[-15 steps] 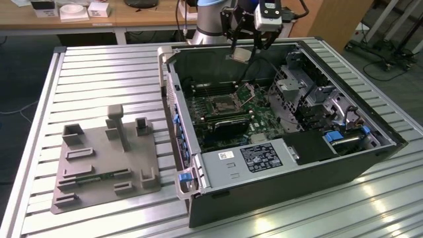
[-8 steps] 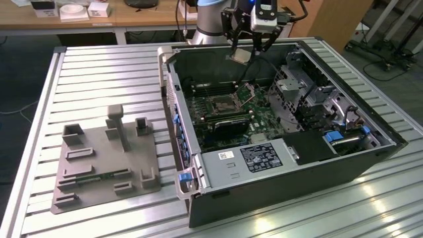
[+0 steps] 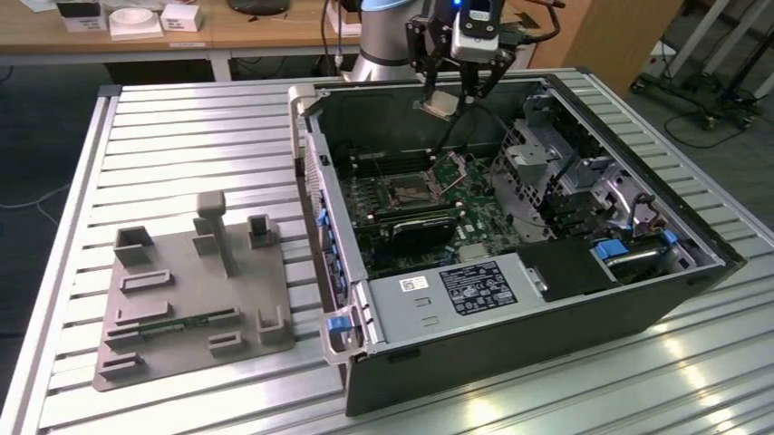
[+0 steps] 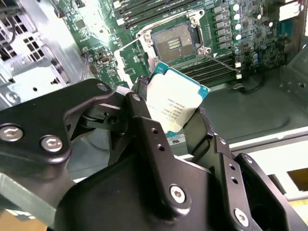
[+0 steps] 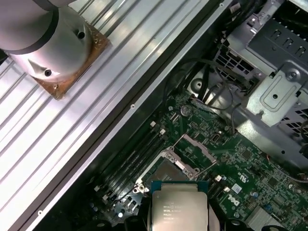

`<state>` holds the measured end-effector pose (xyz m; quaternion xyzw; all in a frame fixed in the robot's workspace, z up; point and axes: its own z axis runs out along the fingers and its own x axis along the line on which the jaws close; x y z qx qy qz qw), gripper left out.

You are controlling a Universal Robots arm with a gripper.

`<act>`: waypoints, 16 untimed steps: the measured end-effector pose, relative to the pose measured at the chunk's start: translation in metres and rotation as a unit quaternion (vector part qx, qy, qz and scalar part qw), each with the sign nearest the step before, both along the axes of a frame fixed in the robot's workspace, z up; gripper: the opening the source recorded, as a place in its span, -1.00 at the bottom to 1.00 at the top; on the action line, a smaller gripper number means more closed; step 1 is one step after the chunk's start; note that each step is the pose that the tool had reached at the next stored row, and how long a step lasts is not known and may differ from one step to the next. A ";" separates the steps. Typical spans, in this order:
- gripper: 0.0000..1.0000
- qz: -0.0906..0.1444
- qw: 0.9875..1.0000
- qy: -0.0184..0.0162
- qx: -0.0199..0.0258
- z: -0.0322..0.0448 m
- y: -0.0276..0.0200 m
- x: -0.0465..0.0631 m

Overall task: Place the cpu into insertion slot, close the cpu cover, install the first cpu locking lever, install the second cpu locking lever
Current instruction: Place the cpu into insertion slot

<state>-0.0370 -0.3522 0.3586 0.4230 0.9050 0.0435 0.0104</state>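
Step one, cpu placement, is in hand. The jaws pinch the cpu [image 4: 175, 108] by opposite edges, suspending it above the open computer case [image 3: 545, 337], well apart from the exposed insertion slot [image 4: 174, 41]. Seating likely requires squaring the chip over the socket before descent.

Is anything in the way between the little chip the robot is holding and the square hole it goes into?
Nothing visible is. The gripper holds the cpu in the air above the open case, and the insertion slot below lies uncovered, its cpu cover swung up beside it.
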 end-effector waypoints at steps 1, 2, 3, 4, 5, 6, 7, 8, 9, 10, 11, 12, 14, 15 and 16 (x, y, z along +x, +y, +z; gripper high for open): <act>0.08 -0.005 1.000 0.000 0.000 -0.0001 0.0000 0.000; 0.08 -0.010 1.000 0.000 0.000 -0.0001 0.0000 0.000; 0.08 -0.014 1.000 0.000 0.000 -0.0001 0.0000 0.000; 0.08 -0.017 1.000 0.000 0.000 -0.0003 0.0000 0.000; 0.08 -0.020 1.000 0.000 0.000 -0.0004 0.0001 0.000; 0.08 -0.022 1.000 0.000 0.000 -0.0004 0.0001 0.000; 0.08 -0.024 1.000 0.000 0.000 -0.0007 0.0001 0.000; 0.08 -0.026 1.000 0.000 0.000 -0.0008 0.0001 0.000; 0.08 -0.028 1.000 0.000 0.000 -0.0008 0.0002 0.000; 0.08 -0.032 1.000 0.000 -0.001 -0.0011 0.0002 0.000; 0.08 -0.034 0.999 0.000 -0.001 -0.0014 0.0002 0.000; 0.08 -0.036 0.999 0.000 -0.001 -0.0016 0.0002 0.000; 0.08 -0.040 0.999 0.000 -0.001 -0.0021 0.0002 0.000; 0.08 -0.042 0.999 0.000 -0.001 -0.0023 0.0002 0.000; 0.08 -0.044 0.999 0.000 -0.001 -0.0024 0.0002 0.000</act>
